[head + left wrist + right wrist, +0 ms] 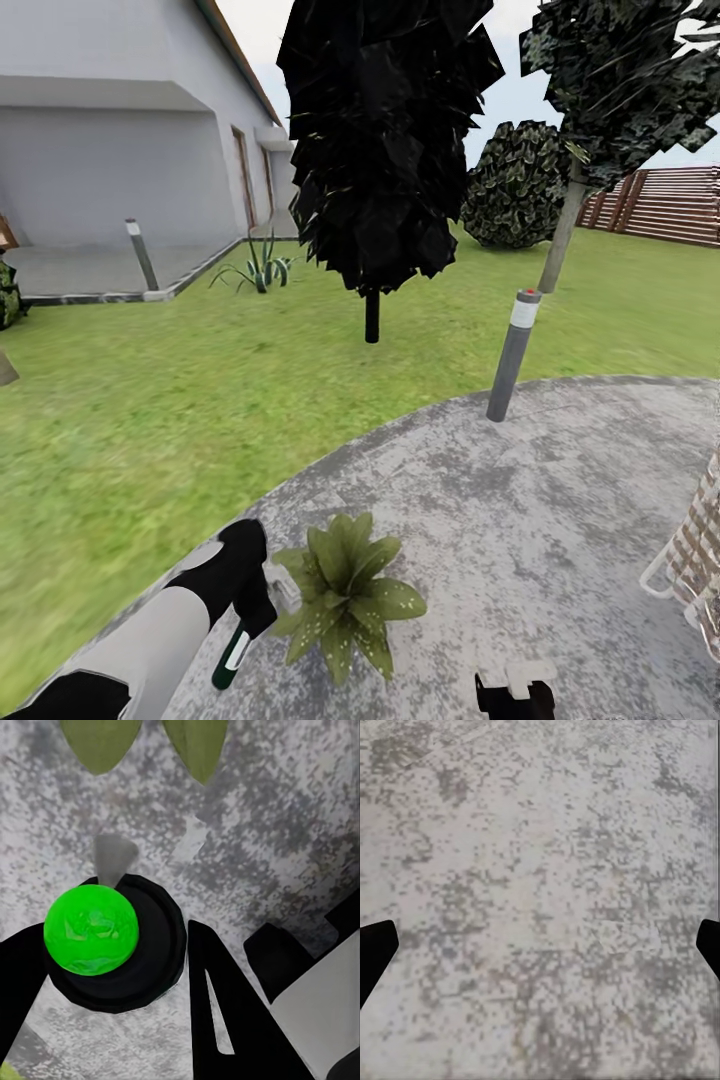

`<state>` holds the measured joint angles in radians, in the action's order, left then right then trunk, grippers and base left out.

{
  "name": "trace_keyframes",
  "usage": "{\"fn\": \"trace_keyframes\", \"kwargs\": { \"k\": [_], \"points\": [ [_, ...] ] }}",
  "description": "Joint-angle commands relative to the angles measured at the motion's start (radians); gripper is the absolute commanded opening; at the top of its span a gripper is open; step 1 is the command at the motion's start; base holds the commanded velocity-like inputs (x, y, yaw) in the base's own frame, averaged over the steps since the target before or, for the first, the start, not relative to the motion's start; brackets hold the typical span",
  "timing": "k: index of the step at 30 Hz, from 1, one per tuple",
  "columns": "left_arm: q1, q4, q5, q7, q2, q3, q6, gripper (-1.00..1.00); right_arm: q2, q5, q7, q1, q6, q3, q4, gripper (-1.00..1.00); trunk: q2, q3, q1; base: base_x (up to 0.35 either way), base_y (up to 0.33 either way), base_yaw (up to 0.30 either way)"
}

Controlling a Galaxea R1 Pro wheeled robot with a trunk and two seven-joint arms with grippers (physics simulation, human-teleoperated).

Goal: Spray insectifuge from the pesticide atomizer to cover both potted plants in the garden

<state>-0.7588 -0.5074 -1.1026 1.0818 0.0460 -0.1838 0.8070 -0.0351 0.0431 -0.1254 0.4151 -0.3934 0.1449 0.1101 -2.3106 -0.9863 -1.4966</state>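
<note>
My left gripper (256,612) is shut on the pesticide atomizer (232,655), a slim dark green bottle with a white band, which hangs tilted just above the patio (520,500). In the left wrist view the atomizer (91,929) shows end-on as a bright green disc in a dark round body, between the black fingers (225,1012) of the left gripper (112,949). One potted plant (345,598), a speckled green rosette whose leaves hide its pot, stands right beside the bottle; its leaf tips (101,742) show past the bottle. The second potted plant is out of view. My right gripper (540,949) hangs open over bare paving.
A grey bollard lamp (512,355) stands at the patio's far edge, with a dark tree (372,160) on the lawn (150,400) behind it. A woven chair (690,570) is at the right edge. A house (120,150) and a wooden fence (670,205) lie beyond.
</note>
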Motion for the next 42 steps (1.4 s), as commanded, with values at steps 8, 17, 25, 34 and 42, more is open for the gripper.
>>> {"fn": "trace_keyframes", "kwargs": {
  "k": [8,17,25,34,42],
  "points": [
    [0.000,-0.001,-0.005,0.008,-0.001,-0.001,0.006,-1.00,0.000,0.004,-0.005,0.001,-0.002,0.009,-0.001,1.00,0.000,-0.001,0.000,0.008,0.006,-0.062],
    [0.000,-0.001,-0.005,0.007,-0.001,-0.002,0.006,-1.00,0.000,0.004,-0.005,0.001,-0.002,0.009,-0.001,1.00,0.000,-0.001,0.000,-0.122,0.076,-0.223],
    [0.000,0.000,-0.005,0.007,-0.001,0.000,0.006,-1.00,0.001,0.004,-0.005,0.001,-0.002,0.009,-0.001,1.00,0.000,-0.001,0.000,-0.136,0.260,-0.137],
    [0.000,-0.002,-0.005,0.007,-0.001,0.001,0.006,-1.00,0.001,0.004,-0.005,0.001,-0.002,0.010,-0.001,1.00,0.000,-0.001,0.000,0.208,0.255,-0.068],
    [0.001,0.003,-0.011,0.007,-0.010,-0.001,0.006,-1.00,0.003,0.004,-0.004,0.001,-0.002,0.009,0.000,1.00,0.000,-0.001,0.000,0.092,0.083,-0.200]
  ]
}}
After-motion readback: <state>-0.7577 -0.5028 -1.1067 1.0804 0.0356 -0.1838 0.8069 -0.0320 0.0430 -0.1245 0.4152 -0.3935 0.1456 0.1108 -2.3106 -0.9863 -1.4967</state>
